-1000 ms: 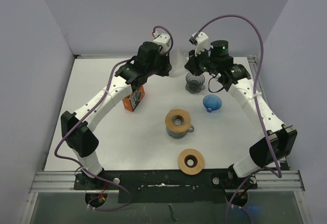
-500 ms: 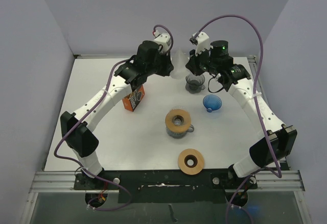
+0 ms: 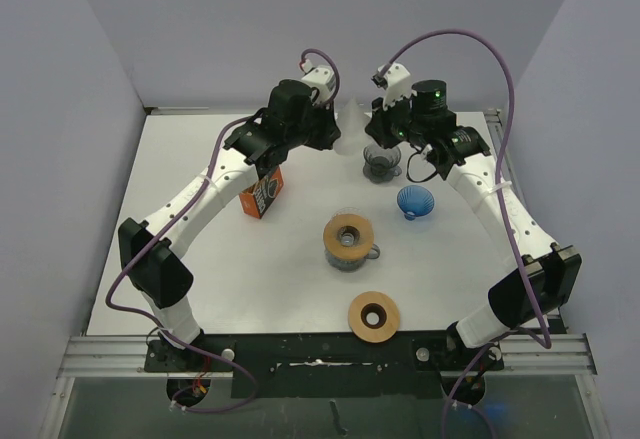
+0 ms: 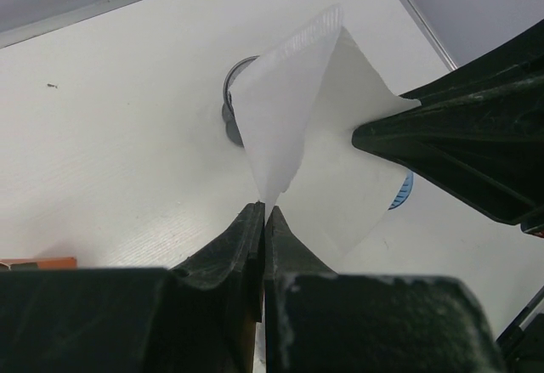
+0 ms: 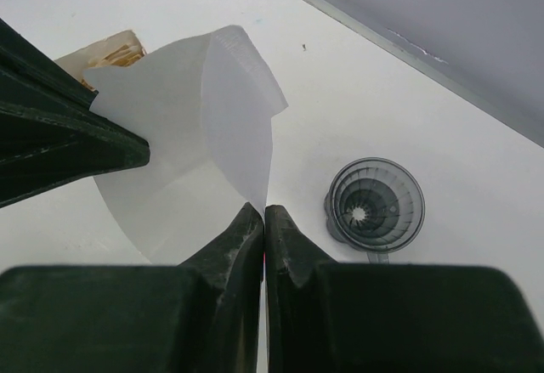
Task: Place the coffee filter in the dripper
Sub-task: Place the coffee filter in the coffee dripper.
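A white paper coffee filter (image 3: pixel 351 119) hangs in the air between my two grippers at the back of the table. My left gripper (image 3: pixel 337 131) is shut on one edge of the filter (image 4: pixel 293 110). My right gripper (image 3: pixel 369 131) is shut on the opposite edge of the filter (image 5: pixel 204 135). The filter is spread partly open. A grey see-through dripper (image 3: pixel 381 162) stands on the table just below and to the right of the filter. It shows whole in the right wrist view (image 5: pixel 375 204) and is mostly hidden behind the filter in the left wrist view (image 4: pixel 233 94).
A blue dripper (image 3: pixel 415 201) stands right of centre. A glass dripper with a wooden collar (image 3: pixel 349 239) stands mid-table. A wooden ring (image 3: pixel 374 316) lies near the front edge. An orange box (image 3: pixel 264 194) stands under the left arm.
The filter and both grippers have barely moved. Both grippers keep their hold.
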### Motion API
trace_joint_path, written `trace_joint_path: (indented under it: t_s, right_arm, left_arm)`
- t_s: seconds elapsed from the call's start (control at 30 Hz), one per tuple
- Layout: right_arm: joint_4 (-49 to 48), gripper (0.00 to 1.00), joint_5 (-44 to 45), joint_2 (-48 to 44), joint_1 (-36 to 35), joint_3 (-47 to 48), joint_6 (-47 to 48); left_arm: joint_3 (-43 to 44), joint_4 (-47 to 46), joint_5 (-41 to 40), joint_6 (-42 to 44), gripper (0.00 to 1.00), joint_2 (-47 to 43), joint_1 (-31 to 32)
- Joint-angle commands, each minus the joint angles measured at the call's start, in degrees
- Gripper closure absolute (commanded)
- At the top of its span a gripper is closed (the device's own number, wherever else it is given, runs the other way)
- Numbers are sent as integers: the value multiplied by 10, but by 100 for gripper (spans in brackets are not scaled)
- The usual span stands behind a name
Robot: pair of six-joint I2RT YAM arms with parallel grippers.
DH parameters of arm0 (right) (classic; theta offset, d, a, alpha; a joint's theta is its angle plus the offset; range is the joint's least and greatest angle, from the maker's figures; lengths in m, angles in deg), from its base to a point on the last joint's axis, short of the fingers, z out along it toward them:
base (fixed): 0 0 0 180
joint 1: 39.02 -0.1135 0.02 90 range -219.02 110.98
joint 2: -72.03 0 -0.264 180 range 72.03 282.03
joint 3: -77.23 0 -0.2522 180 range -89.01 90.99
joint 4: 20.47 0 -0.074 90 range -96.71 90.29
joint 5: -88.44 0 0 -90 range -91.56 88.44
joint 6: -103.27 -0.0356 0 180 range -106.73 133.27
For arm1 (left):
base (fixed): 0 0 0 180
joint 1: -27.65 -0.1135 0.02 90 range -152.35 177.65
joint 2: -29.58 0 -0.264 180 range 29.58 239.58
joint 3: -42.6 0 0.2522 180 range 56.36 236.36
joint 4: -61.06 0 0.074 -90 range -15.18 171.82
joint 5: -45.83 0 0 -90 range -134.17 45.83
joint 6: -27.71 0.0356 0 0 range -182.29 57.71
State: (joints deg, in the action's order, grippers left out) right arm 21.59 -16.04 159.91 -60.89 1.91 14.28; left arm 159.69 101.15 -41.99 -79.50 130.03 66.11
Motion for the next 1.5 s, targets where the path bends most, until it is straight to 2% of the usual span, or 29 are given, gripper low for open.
trace_joint_path:
  t_s: [0.0, 0.3, 0.5, 0.63, 1.0, 1.1, 1.3, 1.47]
  right_arm:
    - [-26, 95, -17, -26, -5, -4, 2]
    - [-28, 92, -47, -22, -3, -3, -5]
    - [-28, 75, -71, -20, 5, -2, -10]
    - [-31, 69, -109, -25, 18, -5, -16]
    - [-31, 36, -317, -57, 64, -23, 12]
    - [-18, 31, -372, -71, 75, -28, 42]
    - [30, 24, -394, -119, 99, -60, 133]
    - [60, 20, -397, -166, 149, -97, 171]
  left_arm:
    - [23, -19, -36, 17, 100, -1, -2]
    - [21, -19, -57, 35, 100, -2, 2]
    - [21, -21, -38, 44, 100, -4, 4]
    - [13, -24, -24, 56, 100, -9, 4]
    - [-11, -20, 7, 131, 100, -32, 3]
    - [-19, -17, 27, 151, 100, -42, 0]
    - [-41, 11, 112, 215, 100, -78, -19]
    - [-40, 98, 188, 315, 100, -108, -26]
